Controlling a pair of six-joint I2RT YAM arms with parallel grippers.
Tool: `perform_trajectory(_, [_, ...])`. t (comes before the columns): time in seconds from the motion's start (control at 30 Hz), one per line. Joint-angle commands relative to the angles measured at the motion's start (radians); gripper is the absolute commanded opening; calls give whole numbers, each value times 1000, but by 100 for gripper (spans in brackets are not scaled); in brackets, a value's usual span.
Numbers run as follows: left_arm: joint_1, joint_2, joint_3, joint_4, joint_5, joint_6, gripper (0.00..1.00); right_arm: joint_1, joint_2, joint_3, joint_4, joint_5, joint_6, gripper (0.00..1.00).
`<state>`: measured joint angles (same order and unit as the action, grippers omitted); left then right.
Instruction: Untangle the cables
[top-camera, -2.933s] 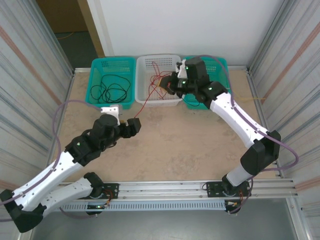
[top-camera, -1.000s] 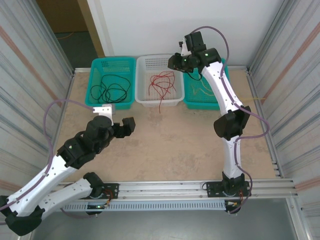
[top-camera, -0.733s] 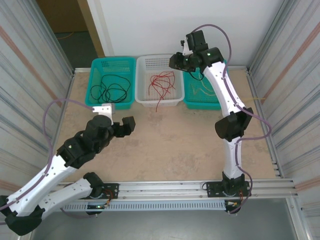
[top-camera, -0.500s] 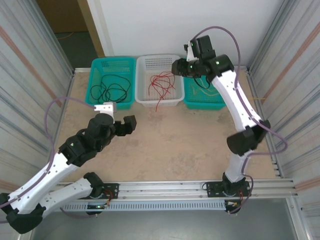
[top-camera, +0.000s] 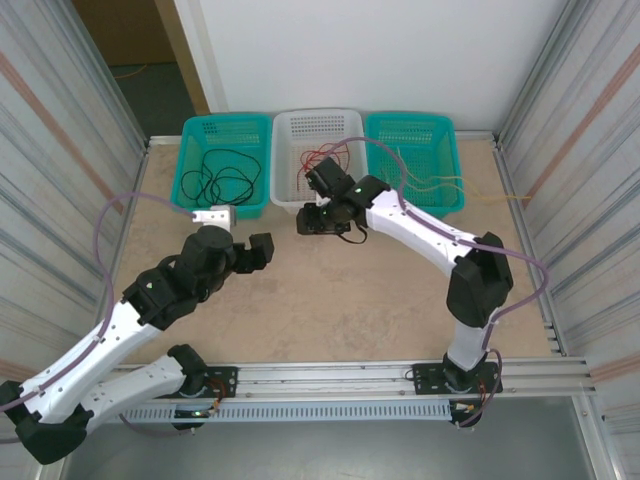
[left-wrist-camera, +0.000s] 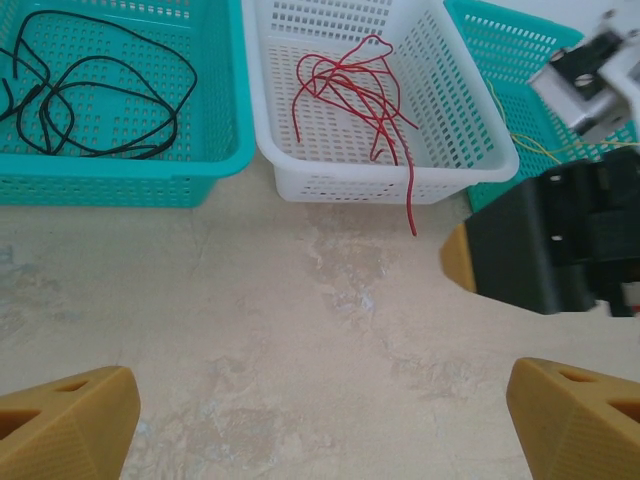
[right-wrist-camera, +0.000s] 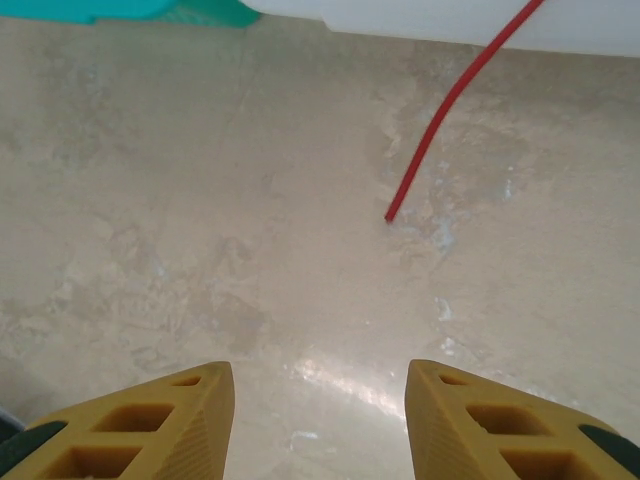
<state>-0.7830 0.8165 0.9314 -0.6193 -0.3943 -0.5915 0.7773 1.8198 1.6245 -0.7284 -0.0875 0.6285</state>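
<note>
Black cables (top-camera: 222, 177) (left-wrist-camera: 95, 95) lie in the left teal basket (top-camera: 190, 150). Red cables (top-camera: 328, 160) (left-wrist-camera: 350, 90) lie bunched in the white basket (top-camera: 318, 114). One red end (left-wrist-camera: 411, 205) (right-wrist-camera: 450, 110) hangs over its front wall down to the table. Pale yellow cables (top-camera: 425, 183) rest in the right teal basket (top-camera: 410, 118). My right gripper (top-camera: 318, 222) (right-wrist-camera: 320, 385) hovers low over the table just in front of the white basket, open and empty, short of the red end. Further left and nearer, my left gripper (top-camera: 262, 250) (left-wrist-camera: 322, 400) is wide open over the table with nothing in it.
The three baskets stand side by side against the back wall. Corrugated metal walls (top-camera: 60, 200) close in both sides. An aluminium rail (top-camera: 330, 380) runs along the near edge. In the left wrist view the right gripper's black body (left-wrist-camera: 550, 250) stands at the right.
The right arm has swung down from high over the baskets to the table in front of the white basket. The left arm has barely shifted. The red end, earlier stretched toward the left gripper, now hangs over the white basket's front wall.
</note>
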Motion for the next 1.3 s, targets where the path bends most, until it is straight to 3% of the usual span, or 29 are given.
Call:
perform_trajectory(0.0, [0,-29,5,-22,-23,-25,95,-3,47,24,57,31,81,45])
perform_trajectory(0.2, [9,-44,-3,-31,-26,-29,94,-20,156,93,45,11,106,15])
perform_trajectory(0.3, [14,-51,-11,-31,-26,-30,94,-41,190,135,18,32,110,6])
perform_trajectory(0.37, [18,-54,-14,-31,-23,-29,94,-57,197,161,13,44,102,2])
perform_trajectory(0.53, [50,-51,-13,-35,-8,-29,94,-97,205,242,-47,65,58,4])
perform_trajectory(0.6, [73,-42,-7,-46,-3,-24,95,-101,169,242,-40,49,21,13])
perform_trajectory(0.67, [111,-25,3,-63,6,-15,96,-101,113,225,-25,32,-21,32])
perform_trajectory(0.77, [188,31,43,-100,23,8,97,-106,0,178,-33,60,-73,49])
perform_trajectory(0.9, [282,104,83,-105,-23,62,96,-127,-207,64,-38,159,-122,64])
perform_trajectory(1.0, [346,154,47,-88,-128,-12,99,-150,-369,-48,-17,255,-137,67])
perform_trajectory(1.1, [366,165,-58,110,-246,134,99,-154,-580,-246,108,373,-193,71])
perform_trajectory(1.13, [367,160,-97,198,-295,206,99,-160,-656,-338,181,383,-226,94])
perform_trajectory(1.17, [372,155,-134,282,-346,274,99,-164,-734,-440,285,418,-254,99])
perform_trajectory(1.27, [458,167,-240,484,-410,369,99,-198,-916,-749,473,611,-266,99])
